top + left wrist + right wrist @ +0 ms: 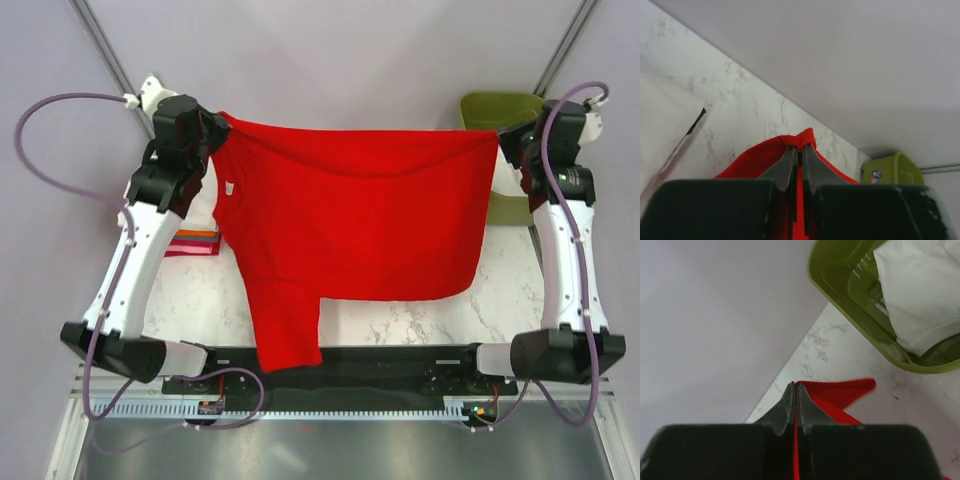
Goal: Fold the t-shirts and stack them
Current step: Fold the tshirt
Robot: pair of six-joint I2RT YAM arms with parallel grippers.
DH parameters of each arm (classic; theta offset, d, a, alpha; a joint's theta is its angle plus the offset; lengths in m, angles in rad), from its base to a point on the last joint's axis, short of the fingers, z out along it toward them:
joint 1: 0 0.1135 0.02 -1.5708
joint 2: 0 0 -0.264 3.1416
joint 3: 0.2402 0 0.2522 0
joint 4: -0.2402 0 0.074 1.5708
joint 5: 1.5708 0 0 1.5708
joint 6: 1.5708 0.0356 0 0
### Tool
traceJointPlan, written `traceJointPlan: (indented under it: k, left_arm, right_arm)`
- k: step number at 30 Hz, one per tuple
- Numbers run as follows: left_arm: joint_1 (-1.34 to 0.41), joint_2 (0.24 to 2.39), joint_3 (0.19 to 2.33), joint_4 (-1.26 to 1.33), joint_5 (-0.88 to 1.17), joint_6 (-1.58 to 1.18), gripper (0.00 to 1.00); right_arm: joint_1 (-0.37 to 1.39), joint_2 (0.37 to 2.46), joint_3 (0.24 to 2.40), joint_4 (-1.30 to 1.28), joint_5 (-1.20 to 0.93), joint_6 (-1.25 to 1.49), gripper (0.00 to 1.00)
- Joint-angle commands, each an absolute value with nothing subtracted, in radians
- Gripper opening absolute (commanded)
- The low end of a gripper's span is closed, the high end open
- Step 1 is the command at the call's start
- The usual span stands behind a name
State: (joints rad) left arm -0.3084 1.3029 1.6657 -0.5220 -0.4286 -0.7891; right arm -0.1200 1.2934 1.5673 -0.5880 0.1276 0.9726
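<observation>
A red t-shirt [350,215] hangs stretched between both grippers above the marble table, one sleeve dangling toward the near edge. My left gripper [218,125] is shut on its left top corner; the wrist view shows red cloth [765,157] pinched between the fingers [785,167]. My right gripper [503,140] is shut on the right top corner, with red cloth [850,392] pinched between its fingers [782,407]. A folded stack of shirts [195,240] with striped edges lies under the left arm.
A green basket [500,110] stands at the back right and holds white cloth [920,295]; it also shows in the left wrist view [890,170]. White cloth [662,130] lies on the marble table [500,300]. Metal poles rise at both back corners.
</observation>
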Motion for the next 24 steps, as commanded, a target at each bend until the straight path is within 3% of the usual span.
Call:
traceJointPlan:
  k: [1,10,13,18,24]
  left_arm:
    - [-0.235,1.377,1.739,-0.457,-0.322,-0.839,0.02]
    - [-0.103,1.774,2.424,-0.509,-0.167,-0.845,0.02]
    - [-0.051,1.888,2.519,-0.467,-0.064,-0.911,0.02]
    - [-0.014,1.970,2.453,-0.329,0.023,-0.966,0.02]
    - [-0.011,1.892,2.071,-0.169,0.029,-0.954,0.02]
  right_arm:
    - [-0.124,1.373,1.675,-0.500,0.101,0.986,0.00]
    - [-0.175,1.790,2.219,-0.528,-0.046,1.045,0.00]
    - [-0.175,1.914,2.360,-0.528,-0.077,1.074,0.00]
    - [-0.176,2.035,2.337,-0.384,-0.195,1.114,0.00]
    - [-0.176,2.039,2.097,-0.230,-0.273,1.092,0.00]
